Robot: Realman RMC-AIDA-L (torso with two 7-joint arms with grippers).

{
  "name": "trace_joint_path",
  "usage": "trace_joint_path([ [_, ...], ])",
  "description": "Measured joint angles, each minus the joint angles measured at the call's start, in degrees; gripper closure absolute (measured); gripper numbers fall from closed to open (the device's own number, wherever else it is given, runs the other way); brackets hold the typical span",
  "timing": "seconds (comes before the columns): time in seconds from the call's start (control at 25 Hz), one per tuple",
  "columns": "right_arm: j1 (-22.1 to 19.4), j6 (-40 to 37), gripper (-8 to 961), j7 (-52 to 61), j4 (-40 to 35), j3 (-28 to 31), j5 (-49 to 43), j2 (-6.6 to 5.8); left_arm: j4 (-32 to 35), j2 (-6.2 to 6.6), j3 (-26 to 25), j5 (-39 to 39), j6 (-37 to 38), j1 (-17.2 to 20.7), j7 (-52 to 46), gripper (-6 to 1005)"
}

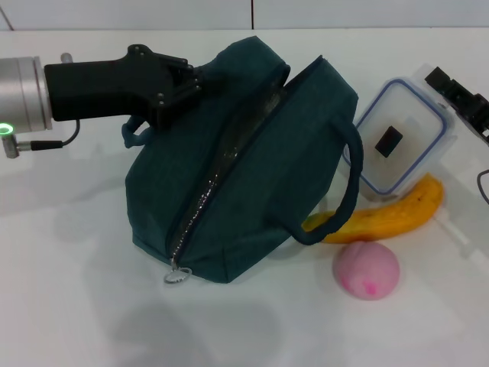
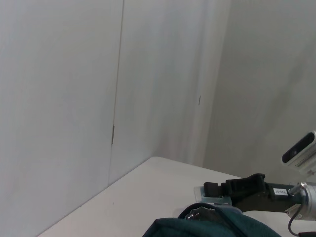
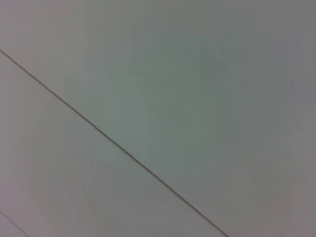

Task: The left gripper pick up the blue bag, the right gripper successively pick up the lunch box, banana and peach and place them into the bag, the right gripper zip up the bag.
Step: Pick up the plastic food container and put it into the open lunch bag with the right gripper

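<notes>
The left tool (image 1: 179,84) grips the top left edge of the blue bag (image 1: 244,168), tilting it so the zipper opening faces up for loading. The right tool (image 1: 466,99) is near the worktop's (image 1: 69,306) right edge, by the lunch box; I cannot tell whether it has hold of the box. The banana (image 1: 390,218) and the peach (image 1: 367,270) lie in front of the box.

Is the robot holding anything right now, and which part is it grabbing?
The left gripper grips the blue bag at its top edge near one handle. The right gripper is by the lunch box, and I cannot tell whether it has hold of it.
</notes>
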Motion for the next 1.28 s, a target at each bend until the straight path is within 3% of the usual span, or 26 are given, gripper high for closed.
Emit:
trace_joint_path([
  [0.24, 0.0, -3.2, 859, -0.5, 0.8, -0.1, -0.1, -0.64, 0.0, -0.01, 0.0, 0.0, 0.0, 0.0, 0.0, 943],
  [0.48, 1.5, -11.4, 860, 0.2, 0.4, -0.1, -0.1, -3.19, 1.6, -0.01, 0.1, 0.0, 0.2, 0.4, 0.3, 943],
  [0.6, 2.7, -13.6, 860, 0.3, 0.1, 1.6, 0.0, -3.91, 2.1, -0.02, 0.2, 0.0, 0.4, 0.5, 0.0, 943],
  [0.92, 10.8, -21.3, 861, -2.9, -1.8, 5.8, -0.5, -3.85, 1.0, -0.18, 0.4, 0.3, 0.3, 0.4, 0.1, 943],
  [1.08, 14.3, -21.1, 861, -2.6, -4.2, 5.8, -3.4, -3.99, 0.9, -0.19, 0.5, 0.1, 0.2, 0.5, 0.0, 943],
  [1.28, 15.8, -19.9, 861, -2.5, -4.3, 5.8, -6.2, -3.06, 0.2, -0.19, 0.4, 0.0, -0.3, 0.4, 0.0, 943],
])
